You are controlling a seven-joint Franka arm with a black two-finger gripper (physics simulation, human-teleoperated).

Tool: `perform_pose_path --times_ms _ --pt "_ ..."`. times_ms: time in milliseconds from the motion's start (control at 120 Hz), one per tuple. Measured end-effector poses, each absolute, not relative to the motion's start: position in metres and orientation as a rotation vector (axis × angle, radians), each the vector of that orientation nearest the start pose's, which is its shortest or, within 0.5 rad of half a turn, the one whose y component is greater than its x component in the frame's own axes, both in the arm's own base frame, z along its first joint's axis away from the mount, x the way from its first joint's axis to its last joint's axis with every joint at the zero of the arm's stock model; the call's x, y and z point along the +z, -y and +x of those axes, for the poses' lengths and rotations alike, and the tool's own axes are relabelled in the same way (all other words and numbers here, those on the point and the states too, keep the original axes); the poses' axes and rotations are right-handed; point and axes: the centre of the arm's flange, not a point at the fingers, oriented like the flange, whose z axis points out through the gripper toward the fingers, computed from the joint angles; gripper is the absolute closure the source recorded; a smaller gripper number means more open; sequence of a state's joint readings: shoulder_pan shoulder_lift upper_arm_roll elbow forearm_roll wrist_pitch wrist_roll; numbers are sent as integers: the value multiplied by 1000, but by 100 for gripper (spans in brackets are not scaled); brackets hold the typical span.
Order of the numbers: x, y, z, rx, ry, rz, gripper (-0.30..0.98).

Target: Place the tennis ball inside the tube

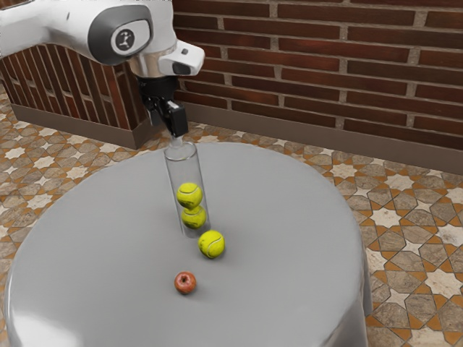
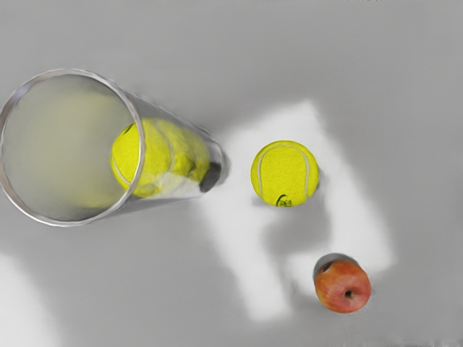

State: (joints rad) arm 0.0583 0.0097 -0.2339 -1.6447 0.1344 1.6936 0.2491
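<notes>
Likely at the pick-up step: loose tennis ball [image 1: 212, 244] beside clear tube [image 1: 184, 169], well inside the edge of the desk [image 1: 105, 238]. Cannot tell fingers [image 1: 176, 134] open from closed. Next, skirt tube, descend.

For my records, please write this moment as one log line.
claw near tube mouth | two tennis balls inside tube | third ball on table | apple nearby
</notes>
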Motion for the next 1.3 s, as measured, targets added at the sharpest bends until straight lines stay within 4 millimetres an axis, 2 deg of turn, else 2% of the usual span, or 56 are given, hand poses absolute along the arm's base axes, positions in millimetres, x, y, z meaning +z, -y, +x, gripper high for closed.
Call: perform_pose_path --times_ms 75,158,242,300,358,433,483,675,792,833,925,967,1025,1083,1200,1300 --pt "593 108 555 -52 -763 -2921 0" --pt "579 133 545 -19 -876 -2924 0" --pt "555 155 532 49 -981 -2921 0" --pt "541 163 516 96 -1030 -2905 0" --pt "527 157 504 146 -1035 -2905 0" --pt "503 136 502 185 -970 -2947 0" --pt "487 132 504 182 -938 -2974 0" --pt "439 156 520 116 -827 -3056 0" --pt "402 167 526 130 -720 -3107 0" --pt "391 159 532 129 -654 -3129 0" --pt "374 120 543 110 -463 -3163 0" --pt "361 110 547 102 -398 -3176 0" --pt "345 111 552 71 -351 -3193 0" --pt "339 113 557 21 -312 -3205 0" --pt "312 97 571 -10 -225 -3183 0" --pt "291 104 584 -24 -204 -3178 0"
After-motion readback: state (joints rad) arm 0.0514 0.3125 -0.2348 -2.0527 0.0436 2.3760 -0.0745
